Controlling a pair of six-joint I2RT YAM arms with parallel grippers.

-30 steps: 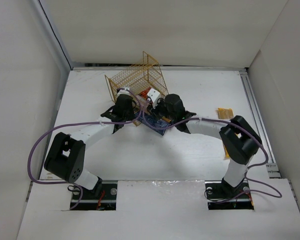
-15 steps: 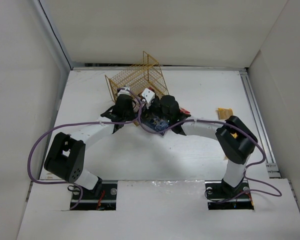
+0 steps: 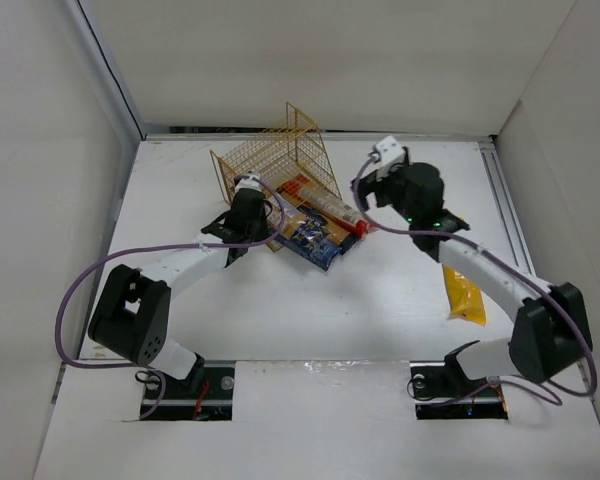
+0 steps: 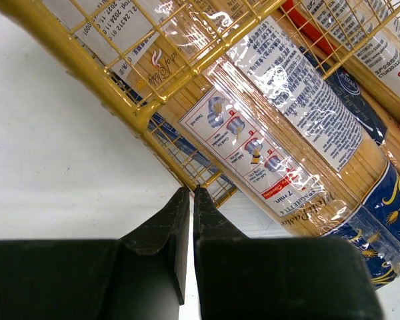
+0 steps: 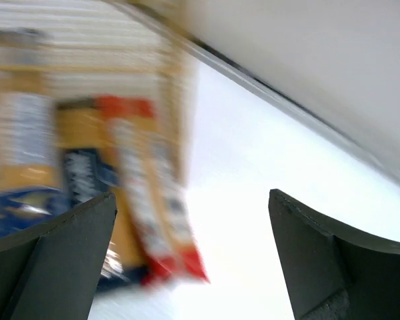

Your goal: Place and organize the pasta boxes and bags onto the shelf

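Your right gripper [image 5: 192, 220] has released and pulled away, wide open, empty (left gripper [image 4: 191, 200] pinched shut on the rack's lower edge); the packs [image 3: 320, 215] overhang the shelf [image 3: 270, 160].

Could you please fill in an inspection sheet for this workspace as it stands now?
Surface: white table, no spills seen.
Job's things: rack at the far middle, with packs sticking out of it toward the near right, an orange pack over a blue box; a yellow bag lies apart on the right, partly under the right arm.
Clutter: nothing seen.
Grippers: left gripper shut, tips at the rack's lower edge; right gripper open, empty, off to the right of the packs.
Cables: purple cables loop from both arms; one passes close by the rack.
Surroundings: plain white walls on three sides.
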